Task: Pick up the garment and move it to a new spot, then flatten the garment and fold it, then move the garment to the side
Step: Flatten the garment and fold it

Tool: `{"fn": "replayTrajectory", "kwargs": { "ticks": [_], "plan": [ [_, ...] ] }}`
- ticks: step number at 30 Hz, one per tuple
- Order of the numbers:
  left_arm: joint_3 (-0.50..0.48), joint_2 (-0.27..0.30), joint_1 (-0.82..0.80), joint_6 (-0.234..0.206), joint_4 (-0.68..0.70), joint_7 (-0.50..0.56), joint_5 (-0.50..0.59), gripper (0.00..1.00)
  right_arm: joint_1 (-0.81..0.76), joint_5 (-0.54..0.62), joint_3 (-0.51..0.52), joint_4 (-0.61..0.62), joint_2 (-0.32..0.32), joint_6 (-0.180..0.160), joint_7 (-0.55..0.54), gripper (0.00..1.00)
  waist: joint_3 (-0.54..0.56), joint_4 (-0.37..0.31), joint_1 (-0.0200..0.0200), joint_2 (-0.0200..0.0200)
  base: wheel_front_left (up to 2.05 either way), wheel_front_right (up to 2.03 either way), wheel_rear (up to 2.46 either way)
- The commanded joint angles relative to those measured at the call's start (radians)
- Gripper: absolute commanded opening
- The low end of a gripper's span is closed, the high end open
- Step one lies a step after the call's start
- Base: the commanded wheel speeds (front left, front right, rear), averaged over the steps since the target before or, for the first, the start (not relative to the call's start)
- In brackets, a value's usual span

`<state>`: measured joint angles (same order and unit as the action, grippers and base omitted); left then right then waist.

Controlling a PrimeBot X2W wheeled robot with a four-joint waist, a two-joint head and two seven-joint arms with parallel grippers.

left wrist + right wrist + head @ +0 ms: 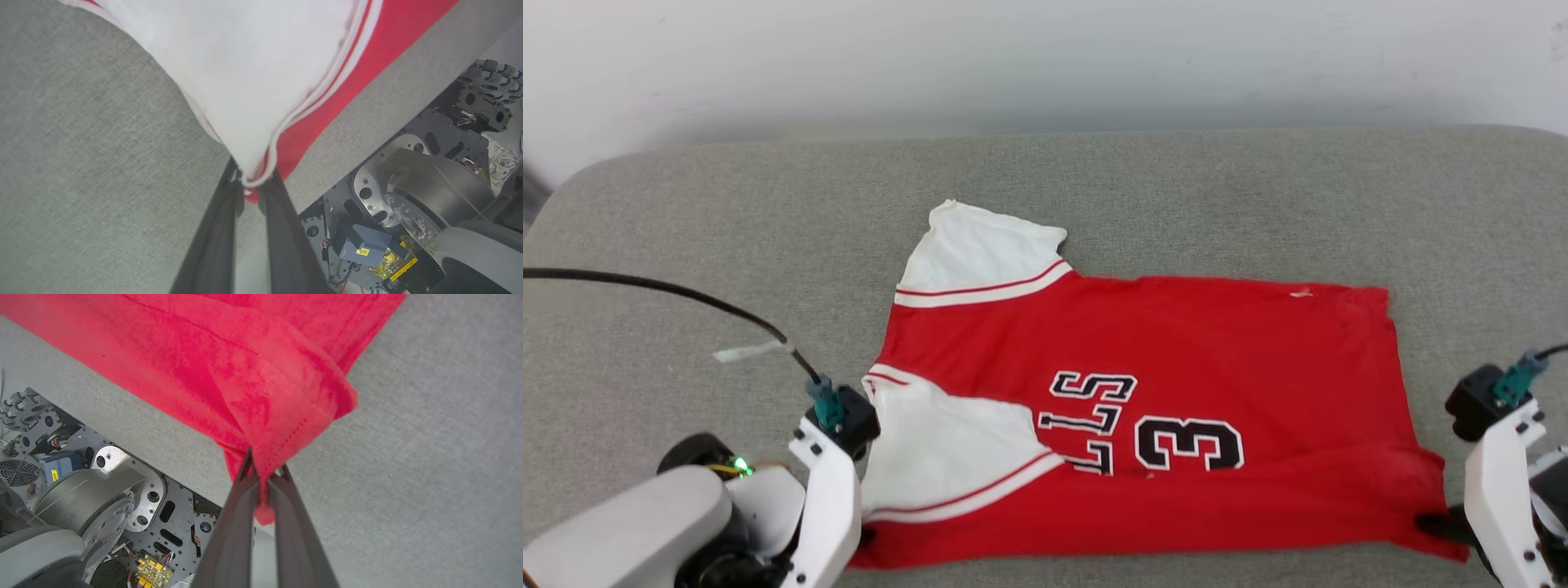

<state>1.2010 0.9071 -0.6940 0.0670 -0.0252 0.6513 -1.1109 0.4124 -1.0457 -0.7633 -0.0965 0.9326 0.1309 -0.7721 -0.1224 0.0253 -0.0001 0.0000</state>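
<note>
The garment (1176,351), a red jersey with white sleeves and a black "3", lies mostly flat on the grey fabric surface (686,212), neck end to the left and hem to the right. Its near edge runs along the surface's front edge. My left gripper (864,536) is at the near left corner. In the left wrist view, this left gripper (252,185) is shut on the garment (253,81) where the white sleeve meets the red striped trim. My right gripper (1433,523) is at the near right corner; the right wrist view shows it (263,477) shut on a bunched hem corner of the garment (245,355).
A white wall (1045,57) stands behind the surface. A black cable (670,290) arcs over the left side to my left wrist. Below the front edge, the robot's metal base (408,196) (81,498) shows. Open grey surface lies on all sides of the garment.
</note>
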Motion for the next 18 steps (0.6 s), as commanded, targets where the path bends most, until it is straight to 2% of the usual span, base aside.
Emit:
{"fn": "replayTrajectory", "kwargs": {
  "ticks": [1,6,15,16,17,18],
  "plan": [
    [0.007,0.006,0.022,-0.007,0.008,0.004,-0.004,0.00,-0.023,-0.004,0.005,0.008,0.012,0.000,-0.004,0.00,-0.001,0.000,0.0001,0.0000,0.00,0.00,0.00],
    [0.012,0.014,0.059,-0.027,0.021,-0.012,-0.014,0.00,-0.085,0.001,0.030,0.024,0.021,0.000,-0.009,0.00,-0.020,-0.006,0.0001,0.0000,0.00,0.00,0.00],
    [0.011,-0.027,0.070,-0.031,-0.057,-0.040,-0.015,0.00,-0.107,0.049,0.052,-0.077,-0.075,0.000,0.023,0.01,-0.058,-0.008,0.0001,0.0000,0.00,0.00,0.00],
    [0.010,-0.030,0.067,-0.034,-0.067,-0.044,-0.009,0.38,-0.107,0.054,0.053,-0.084,-0.085,0.000,0.029,0.62,-0.058,-0.006,0.0001,0.0000,0.00,0.00,0.00],
    [0.010,-0.030,0.061,-0.031,-0.070,-0.050,0.000,1.00,-0.107,0.055,0.053,-0.088,-0.094,0.000,0.034,1.00,-0.057,-0.005,0.0001,0.0000,0.00,0.00,0.00],
    [0.005,-0.030,0.054,-0.030,-0.073,-0.057,0.001,1.00,-0.110,0.057,0.054,-0.089,-0.100,0.000,0.041,1.00,-0.054,-0.004,0.0001,0.0000,0.00,0.00,0.00]
  ]
}}
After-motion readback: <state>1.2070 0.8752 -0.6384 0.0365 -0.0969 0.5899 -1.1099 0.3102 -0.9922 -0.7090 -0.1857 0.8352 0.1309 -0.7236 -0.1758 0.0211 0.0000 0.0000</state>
